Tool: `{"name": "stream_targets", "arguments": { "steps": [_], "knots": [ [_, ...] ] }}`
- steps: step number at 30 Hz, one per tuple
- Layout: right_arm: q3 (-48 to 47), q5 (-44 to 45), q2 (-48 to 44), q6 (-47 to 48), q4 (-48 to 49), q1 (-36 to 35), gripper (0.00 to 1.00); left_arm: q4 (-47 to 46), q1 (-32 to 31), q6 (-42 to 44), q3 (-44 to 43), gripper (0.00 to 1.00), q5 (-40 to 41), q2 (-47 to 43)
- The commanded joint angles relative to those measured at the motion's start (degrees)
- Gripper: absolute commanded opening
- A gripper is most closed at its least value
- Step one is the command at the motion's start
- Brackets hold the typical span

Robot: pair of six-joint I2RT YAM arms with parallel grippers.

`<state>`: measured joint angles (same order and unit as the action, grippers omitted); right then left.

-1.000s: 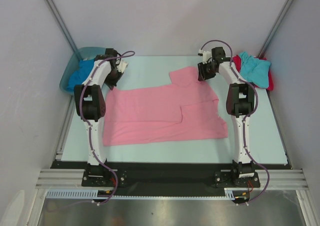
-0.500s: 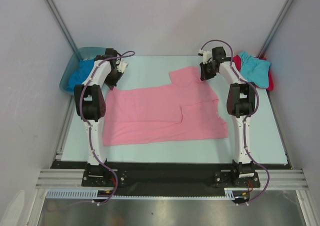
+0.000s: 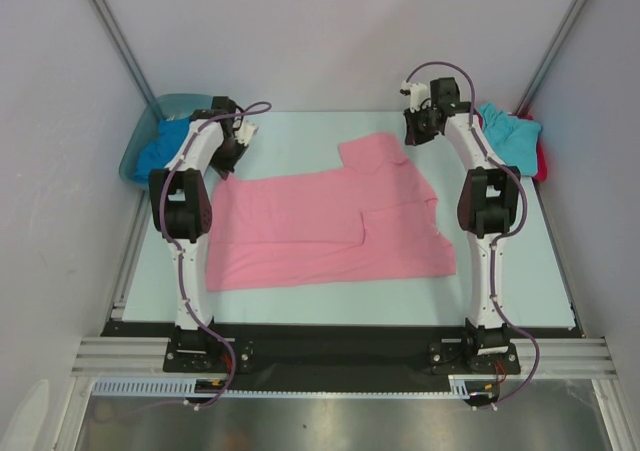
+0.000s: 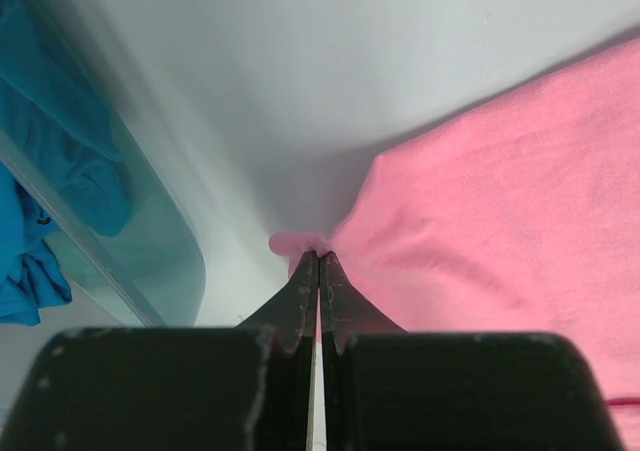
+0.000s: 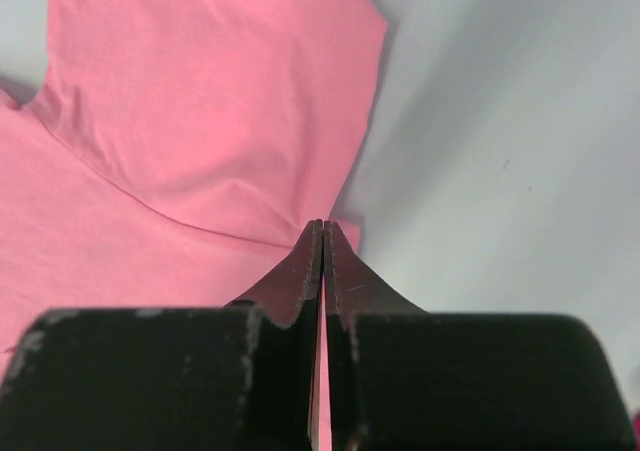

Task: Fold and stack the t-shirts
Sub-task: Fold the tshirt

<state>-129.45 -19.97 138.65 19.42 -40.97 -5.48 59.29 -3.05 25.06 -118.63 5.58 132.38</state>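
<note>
**The left gripper pinched the pink shirt**

The pink t-shirt (image 3: pixel 320 231) lay spread out flat in the middle of the table (image 3: pixel 300 131). One short sleeve stuck out at the far side. A part of the shirt was folded over near the middle.

The left gripper (image 4: pixel 318 261) was at the far left corner of the pink t-shirt. Its two fingers were pressed tight together. A little bit of pink cloth was squeezed between the tips.

The right gripper (image 5: pixel 322 229) was at the far right side, by the sleeve. Its fingers were pressed together too, but they held no cloth.

The tub (image 3: pixel 140 121) sat in the far left corner of the table, just beside the left gripper. The royal blue t-shirt (image 3: pixel 160 153) was bunched up inside it.

The turquoise t-shirt (image 3: pixel 510 133) lay crumpled in the far right corner. It sat on top of the red t-shirt (image 3: pixel 541 161), and only a small bit of red showed at the edge. Both were near the right arm but well apart from the pink t-shirt.
</note>
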Motion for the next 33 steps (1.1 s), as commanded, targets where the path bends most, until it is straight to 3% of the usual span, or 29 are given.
{"name": "stream_targets", "arguments": {
  "steps": [1, 3, 4, 5, 10, 33],
  "knots": [
    [0.86, 0.01, -5.14, 1.15, -0.08, 0.2, 0.0, -0.14, -0.47, 0.25, -0.47, 0.0, -1.19, -3.44],
    [1.74, -0.16, -5.14, 1.32, 0.19, 0.2, 0.07, -0.22, -0.55, 0.17, -0.03, 0.0, -1.36, -3.7],
    [2.0, -0.07, -4.88, 1.41, 0.02, 0.11, 0.22, -0.4, -0.55, 0.17, 0.15, 0.0, -1.37, -3.62],
    [2.18, -0.16, -4.44, 1.58, 0.01, 0.11, 0.29, -0.4, -0.55, 0.17, 0.33, 0.0, -1.28, -3.79],
    [1.83, -0.6, -2.6, 1.76, -0.34, -0.06, 0.49, -0.66, -0.55, 0.25, 1.47, 0.0, -1.02, -4.49],
    [2.09, -1.65, 2.41, 1.15, 0.63, -0.68, 0.45, -0.93, -0.64, 0.69, 1.65, 0.0, -0.49, -4.58]
  ]
}}
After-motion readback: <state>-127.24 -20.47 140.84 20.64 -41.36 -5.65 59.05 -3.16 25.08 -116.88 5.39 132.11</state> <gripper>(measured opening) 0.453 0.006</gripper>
